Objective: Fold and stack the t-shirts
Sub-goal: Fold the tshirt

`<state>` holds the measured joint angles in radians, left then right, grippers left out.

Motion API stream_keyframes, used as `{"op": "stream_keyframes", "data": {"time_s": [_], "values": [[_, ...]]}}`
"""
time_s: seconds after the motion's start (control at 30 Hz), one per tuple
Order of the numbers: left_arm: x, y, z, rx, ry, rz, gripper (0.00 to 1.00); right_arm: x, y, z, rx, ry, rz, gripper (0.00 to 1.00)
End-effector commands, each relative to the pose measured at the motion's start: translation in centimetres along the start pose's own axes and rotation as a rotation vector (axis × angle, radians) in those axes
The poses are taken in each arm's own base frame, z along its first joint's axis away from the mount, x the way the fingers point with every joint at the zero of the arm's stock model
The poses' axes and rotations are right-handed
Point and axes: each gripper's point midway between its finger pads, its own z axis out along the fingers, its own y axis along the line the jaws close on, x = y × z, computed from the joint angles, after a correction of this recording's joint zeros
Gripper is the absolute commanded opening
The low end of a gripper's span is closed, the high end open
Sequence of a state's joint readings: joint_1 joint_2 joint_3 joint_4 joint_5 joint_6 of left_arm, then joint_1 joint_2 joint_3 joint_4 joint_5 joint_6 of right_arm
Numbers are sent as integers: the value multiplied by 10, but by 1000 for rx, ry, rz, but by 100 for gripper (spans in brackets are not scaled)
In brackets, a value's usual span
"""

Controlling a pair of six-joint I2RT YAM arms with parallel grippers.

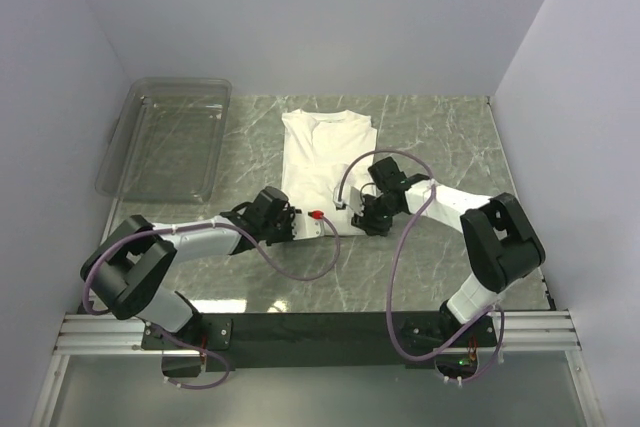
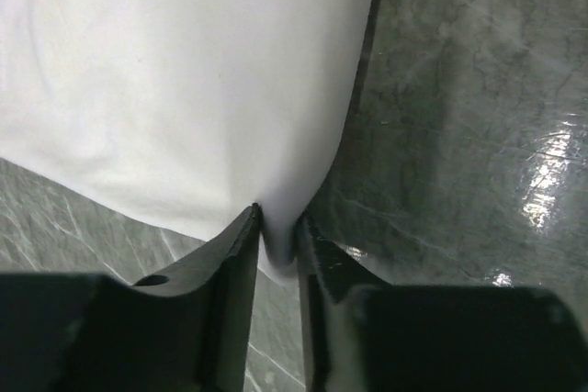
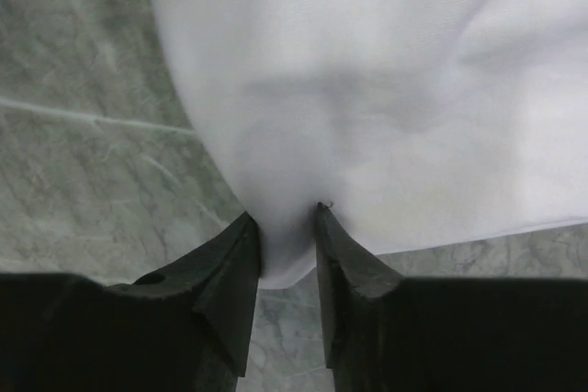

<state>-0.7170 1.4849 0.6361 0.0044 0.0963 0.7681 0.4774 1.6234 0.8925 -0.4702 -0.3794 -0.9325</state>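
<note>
Pinching near hem corners | left gripper [image 2: 277,224], right gripper [image 3: 285,219]: jaws closed on white t-shirt [image 1: 325,147] | long axis runs away from both, up the table [image 1: 450,137].

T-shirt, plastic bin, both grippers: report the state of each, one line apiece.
t-shirt: lying flat on the table, sides folded in to a narrow shape, near corners pinched.
left gripper: closed on the t-shirt's near left corner, fabric between the fingers.
right gripper: closed on the t-shirt's near right corner, fabric between the fingers.
clear plastic bin: upright, empty, at the far left of the table.
</note>
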Motion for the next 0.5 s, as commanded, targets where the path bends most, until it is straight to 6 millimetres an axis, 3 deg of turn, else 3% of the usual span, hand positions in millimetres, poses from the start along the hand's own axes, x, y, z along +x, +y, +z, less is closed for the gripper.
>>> {"op": "stream_keyframes", "data": {"time_s": [0.0, 0.17, 0.23, 0.3, 0.37, 0.47], "values": [[-4, -4, 7, 8, 6, 17, 27, 1, -7, 4, 26, 30, 38, 33], [-3, -18, 10, 38, 12, 35, 1, 4, 0, 4, 12, 24, 53, 10], [-9, -22, 7, 53, -2, 49, 1, -1, 1, -2, 7, 3, 51, 0], [-19, -27, -3, 77, -20, 68, 1, -5, 11, -12, -50, -7, 22, 0], [-34, -29, -16, 87, -61, 84, 1, 2, 35, -27, -159, 21, -5, 0], [-55, -54, -36, 170, -119, 117, 1, 0, 58, -48, -234, -16, -68, 0]]}}
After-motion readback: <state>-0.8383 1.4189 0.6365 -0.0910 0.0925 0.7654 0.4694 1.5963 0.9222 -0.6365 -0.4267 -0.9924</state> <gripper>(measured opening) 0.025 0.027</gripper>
